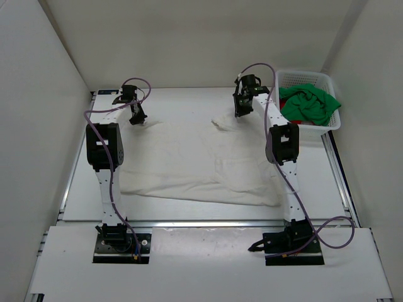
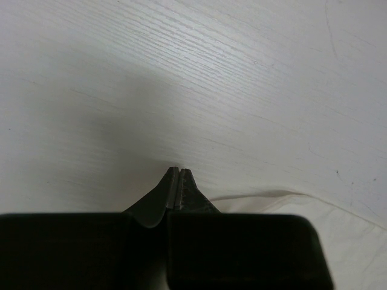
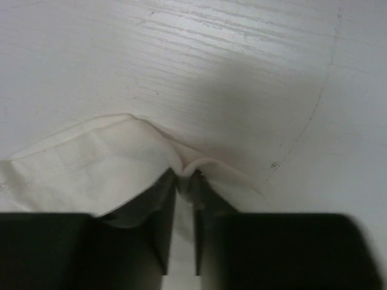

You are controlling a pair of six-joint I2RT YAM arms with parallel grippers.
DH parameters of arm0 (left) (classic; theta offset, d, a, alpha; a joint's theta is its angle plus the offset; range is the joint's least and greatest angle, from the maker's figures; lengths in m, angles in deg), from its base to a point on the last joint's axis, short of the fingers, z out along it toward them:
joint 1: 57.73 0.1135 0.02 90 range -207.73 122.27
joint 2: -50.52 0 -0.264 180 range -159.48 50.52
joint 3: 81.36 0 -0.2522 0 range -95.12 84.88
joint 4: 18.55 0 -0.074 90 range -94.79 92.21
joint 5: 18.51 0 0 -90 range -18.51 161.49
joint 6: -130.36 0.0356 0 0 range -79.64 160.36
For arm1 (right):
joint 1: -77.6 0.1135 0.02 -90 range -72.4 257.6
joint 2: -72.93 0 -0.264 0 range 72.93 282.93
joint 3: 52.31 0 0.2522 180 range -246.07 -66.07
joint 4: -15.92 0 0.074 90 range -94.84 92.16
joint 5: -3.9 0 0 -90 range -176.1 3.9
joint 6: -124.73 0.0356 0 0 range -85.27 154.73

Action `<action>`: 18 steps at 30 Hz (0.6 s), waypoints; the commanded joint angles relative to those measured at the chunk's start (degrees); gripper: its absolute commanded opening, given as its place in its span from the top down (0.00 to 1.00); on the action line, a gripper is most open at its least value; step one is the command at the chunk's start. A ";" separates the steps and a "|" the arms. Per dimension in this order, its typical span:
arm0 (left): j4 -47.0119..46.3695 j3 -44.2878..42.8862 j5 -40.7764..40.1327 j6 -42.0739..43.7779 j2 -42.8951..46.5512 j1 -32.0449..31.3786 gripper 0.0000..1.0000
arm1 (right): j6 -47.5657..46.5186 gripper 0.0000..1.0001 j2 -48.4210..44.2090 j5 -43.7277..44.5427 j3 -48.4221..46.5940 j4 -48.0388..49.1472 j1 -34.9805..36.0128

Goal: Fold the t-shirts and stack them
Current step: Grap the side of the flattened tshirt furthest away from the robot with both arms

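Observation:
A white t-shirt (image 1: 201, 163) lies spread flat across the middle of the table. At its far left corner, my left gripper (image 1: 138, 121) is shut on the cloth. In the left wrist view the left gripper (image 2: 177, 171) shows its fingers pressed together, with the white t-shirt (image 2: 338, 241) running in behind them from the right. My right gripper (image 1: 239, 114) is at the far right corner. In the right wrist view the right gripper (image 3: 186, 175) pinches a raised fold of the white t-shirt (image 3: 78, 169) between its tips. The green t-shirt (image 1: 308, 104) lies crumpled over a red t-shirt (image 1: 295, 120).
A white mesh basket (image 1: 302, 74) holding the green and red shirts stands at the back right corner, close beside the right arm. White walls enclose the table on the left, back and right. Bare table shows beyond the shirt's far edge.

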 commanded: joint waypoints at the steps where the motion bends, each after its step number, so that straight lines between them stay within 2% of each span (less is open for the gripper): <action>1: -0.54 0.16 0.40 0.11 4.46 -0.15 1.00 | 0.22 0.95 0.94 0.20 -2.58 -0.73 0.42; 3: -0.80 0.52 0.93 -0.06 4.80 -0.15 1.00 | 1.27 1.00 1.21 2.31 -4.25 -2.14 0.95; 8: -1.07 0.87 1.28 -0.59 5.25 -0.58 1.00 | 2.94 1.00 -4.83 5.57 -5.40 -7.66 3.32; 13: -2.47 3.84 2.69 -1.56 7.44 -0.24 1.00 | 4.26 1.00 -16.60 8.90 4.16 -12.95 6.75; 14: -3.26 4.47 3.12 -1.99 8.23 -0.06 1.00 | 4.79 1.00 -18.46 9.70 9.66 -11.91 7.19; 15: -3.88 5.52 3.65 -2.43 8.76 0.20 1.00 | 5.40 1.00 -23.61 10.14 18.42 -10.51 7.89; 16: -4.49 6.83 4.18 -2.96 9.55 0.29 1.00 | 5.75 1.00 -29.75 9.71 23.29 -5.45 7.64; 17: -5.11 7.45 4.70 -3.31 10.34 0.73 1.00 | 6.63 1.00 -32.77 8.23 34.13 0.87 7.11; 18: -5.63 8.24 4.62 -3.49 10.87 0.91 1.00 | 7.51 1.00 -39.16 7.69 43.38 2.93 6.67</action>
